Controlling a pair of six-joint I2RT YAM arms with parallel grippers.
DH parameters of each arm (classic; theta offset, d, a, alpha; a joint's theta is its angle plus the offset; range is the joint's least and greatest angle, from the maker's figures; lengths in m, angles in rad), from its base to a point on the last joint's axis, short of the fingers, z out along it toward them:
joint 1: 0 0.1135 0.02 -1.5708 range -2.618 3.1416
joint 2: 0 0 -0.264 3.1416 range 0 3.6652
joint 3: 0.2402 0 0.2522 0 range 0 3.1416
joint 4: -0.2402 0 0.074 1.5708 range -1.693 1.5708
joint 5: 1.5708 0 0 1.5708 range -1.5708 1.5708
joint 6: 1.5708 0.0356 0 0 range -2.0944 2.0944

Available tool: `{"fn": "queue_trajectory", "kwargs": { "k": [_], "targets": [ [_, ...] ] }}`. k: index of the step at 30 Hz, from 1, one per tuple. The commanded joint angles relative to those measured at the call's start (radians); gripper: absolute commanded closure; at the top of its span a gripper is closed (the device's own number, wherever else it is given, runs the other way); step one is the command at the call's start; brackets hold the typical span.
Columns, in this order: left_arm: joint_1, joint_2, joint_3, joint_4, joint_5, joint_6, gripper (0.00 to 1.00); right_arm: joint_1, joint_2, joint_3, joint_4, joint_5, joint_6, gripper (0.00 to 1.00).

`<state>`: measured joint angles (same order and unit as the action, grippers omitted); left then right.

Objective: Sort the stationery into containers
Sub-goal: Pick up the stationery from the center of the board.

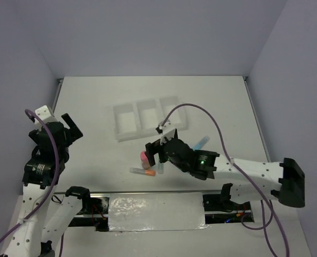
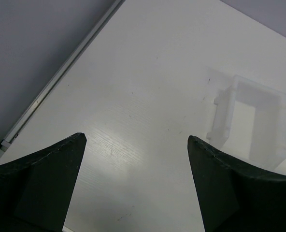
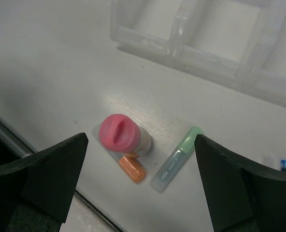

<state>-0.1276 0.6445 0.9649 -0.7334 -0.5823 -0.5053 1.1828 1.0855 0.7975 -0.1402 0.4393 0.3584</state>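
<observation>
A stubby pink-topped cylinder stands upright on the table, just behind an orange marker. A green marker lies just to their right. My right gripper is open and empty and hovers above these items without touching them. In the top view it sits beside the cylinder and the orange marker. A light-blue marker lies to its right. The white three-compartment tray lies beyond. My left gripper is open and empty, far left of the tray.
The tray's near wall runs across the top of the right wrist view. A dark blue pen tip shows at that view's right edge. The table's front edge is just below the markers. The left wrist view shows bare table and the tray's end.
</observation>
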Motion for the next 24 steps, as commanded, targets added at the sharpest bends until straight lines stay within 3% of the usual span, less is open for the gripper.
{"fn": "queue_trajectory", "kwargs": {
  "k": [1, 3, 10, 14, 24],
  "targets": [
    [0.005, -0.020, 0.001, 0.046, -0.007, -0.007, 0.01, 0.055, 0.126, 0.043, 0.137, 0.203, 0.031, 0.00],
    [0.003, -0.017, 0.003, 0.046, -0.007, -0.006, 0.01, 0.066, 0.207, 0.043, 0.137, 0.254, 0.083, 0.00],
    [0.003, -0.011, 0.000, 0.049, 0.010, -0.001, 0.01, 0.089, 0.309, -0.010, 0.324, 0.193, 0.116, 0.06],
    [0.003, -0.011, 0.000, 0.054, 0.019, 0.004, 0.01, 0.087, 0.332, -0.035, 0.375, 0.182, 0.116, 0.16],
    [0.003, -0.003, -0.003, 0.060, 0.035, 0.011, 0.01, 0.121, 0.307, -0.095, 0.433, 0.145, 0.126, 0.15]
  ]
}}
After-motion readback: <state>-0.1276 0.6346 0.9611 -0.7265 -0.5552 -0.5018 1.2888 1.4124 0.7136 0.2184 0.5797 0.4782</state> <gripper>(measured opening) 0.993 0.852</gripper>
